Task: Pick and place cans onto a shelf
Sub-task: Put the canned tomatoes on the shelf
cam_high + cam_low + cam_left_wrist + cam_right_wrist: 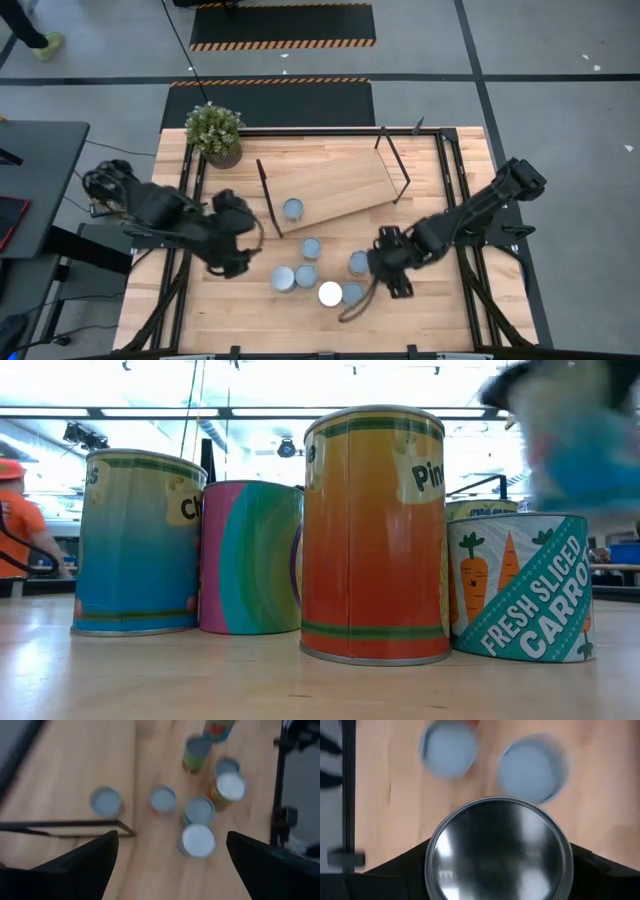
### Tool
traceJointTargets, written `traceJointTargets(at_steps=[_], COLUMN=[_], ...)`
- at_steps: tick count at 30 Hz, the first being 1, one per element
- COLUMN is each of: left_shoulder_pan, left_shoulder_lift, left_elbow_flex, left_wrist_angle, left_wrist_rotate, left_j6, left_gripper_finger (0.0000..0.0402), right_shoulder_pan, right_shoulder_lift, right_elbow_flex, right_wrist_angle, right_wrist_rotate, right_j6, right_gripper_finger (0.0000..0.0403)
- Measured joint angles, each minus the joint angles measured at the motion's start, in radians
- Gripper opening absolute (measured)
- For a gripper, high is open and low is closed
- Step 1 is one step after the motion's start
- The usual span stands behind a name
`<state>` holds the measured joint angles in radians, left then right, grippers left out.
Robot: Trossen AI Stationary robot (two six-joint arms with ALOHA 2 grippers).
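**Right hand closed on a can, shelf waiting above**

In the high view the right hand (383, 262) sat at lower right of centre, among the cans (311, 248) clustered on the table (440, 310). Its wrist view showed a silvery can top (497, 850) filling the gap between the two dark fingers (395, 867), which pressed against its sides, so I judged that can gripped. The left hand (235, 262) hung at lower left of centre with its fingers spread wide and nothing between them.

The shelf (335, 180), a pale wood board with thin black frame ends, lay skewed in the upper middle; one can (292, 208) stood at its lower-left edge, though whether on the board I could not tell.

From table height the cans looked like bright tins: an orange one (373, 530), a blue-green one (138, 540), a carrot-labelled one (520, 585). They should handle as rigid, fairly heavy and smooth-walled, best taken across the curved side, squarely, to avoid slipping.
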<state>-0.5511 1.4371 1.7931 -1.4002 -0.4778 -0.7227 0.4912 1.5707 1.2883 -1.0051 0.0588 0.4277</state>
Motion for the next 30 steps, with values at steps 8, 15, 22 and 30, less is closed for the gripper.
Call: traceJointTargets(at_steps=[8, 15, 22, 30], left_shoulder_pan=[-0.088, -0.069, 0.025, 0.155], left_shoulder_lift=[-0.089, -0.126, -0.174, -0.189], left_elbow_flex=[0.0, -0.001, -0.001, -0.002], left_wrist_angle=[-0.027, -0.035, -0.032, 0.0], left_wrist_rotate=[-0.165, -0.202, -0.245, -0.262], left_j6=[0.056, 0.131, 0.163, 0.133], left_gripper_finger=[0.0375, 0.0375, 0.0375, 0.0375], right_shoulder_pan=[-0.247, -0.384, -0.547, -0.705], right_shoulder_lift=[0.0, 0.0, 0.039, 0.205], right_elbow_flex=[0.198, 0.301, 0.311, 0.35], right_wrist_angle=[-0.025, -0.001, 0.111, 0.17], right_wrist_rotate=[0.078, 0.141, 0.057, -0.102], right_j6=[0.041, -0.06, -0.297, -0.517], right_gripper_finger=[0.0317, 0.0317, 0.0316, 0.0316])
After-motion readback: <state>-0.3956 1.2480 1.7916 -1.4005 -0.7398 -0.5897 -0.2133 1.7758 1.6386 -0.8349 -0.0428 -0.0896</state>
